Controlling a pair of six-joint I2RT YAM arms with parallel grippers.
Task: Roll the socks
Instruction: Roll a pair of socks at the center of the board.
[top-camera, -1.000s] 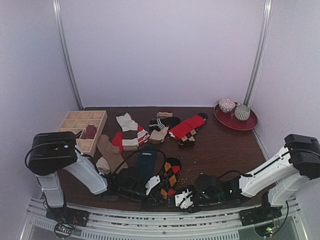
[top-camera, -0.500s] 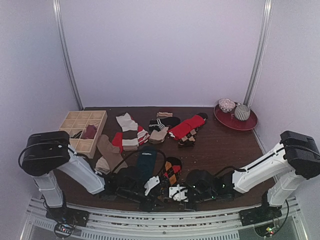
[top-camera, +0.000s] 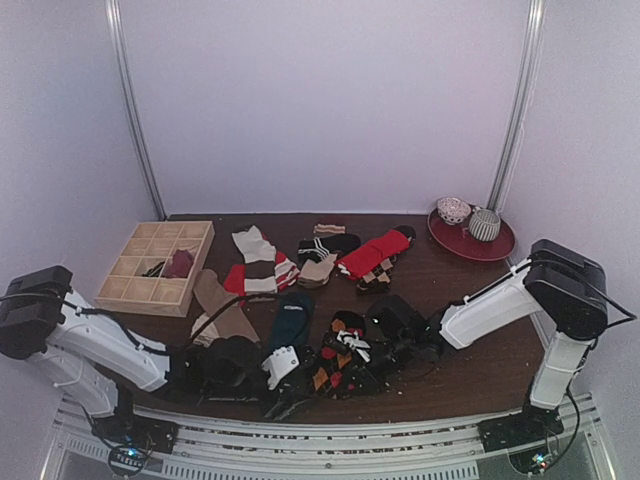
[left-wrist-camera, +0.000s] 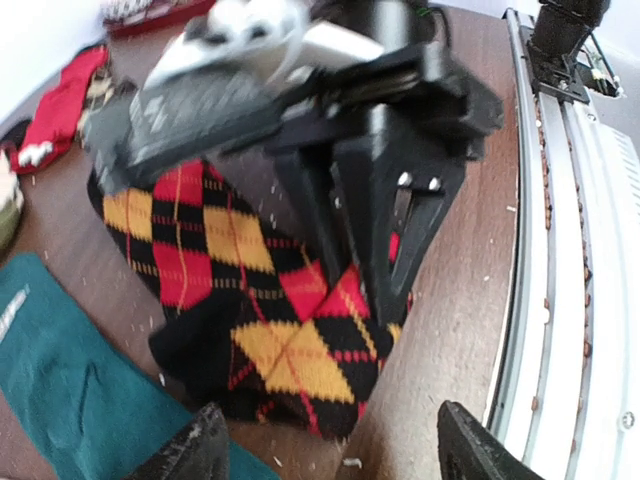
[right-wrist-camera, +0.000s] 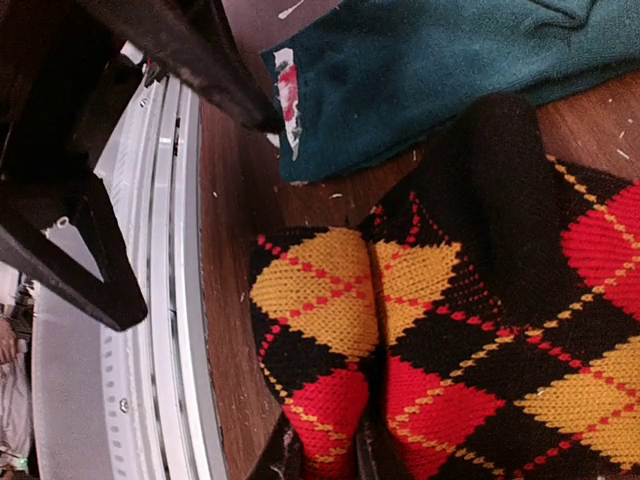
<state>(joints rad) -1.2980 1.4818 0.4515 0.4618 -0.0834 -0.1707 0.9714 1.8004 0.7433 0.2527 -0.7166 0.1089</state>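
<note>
On the table (top-camera: 450, 270), right tool (right-wrist-camera: 327, 455) clamped on argyle sock (right-wrist-camera: 450, 330), left tool (left-wrist-camera: 335, 450) apart beside it, teal sock (left-wrist-camera: 60, 370) alongside.

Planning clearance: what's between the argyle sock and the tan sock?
The teal sock lies between the argyle sock and the tan sock; the top view shows it.

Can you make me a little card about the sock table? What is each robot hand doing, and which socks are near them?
Left gripper: open, holding nothing, at the edge of the argyle sock
Right gripper: pinched shut on the argyle sock
Argyle sock: black with red and yellow diamonds, bunched up near the front edge
Teal sock: lying flat beside the argyle sock
Other socks: loose, farther back
Wooden box: back left
Red plate: back right
</note>
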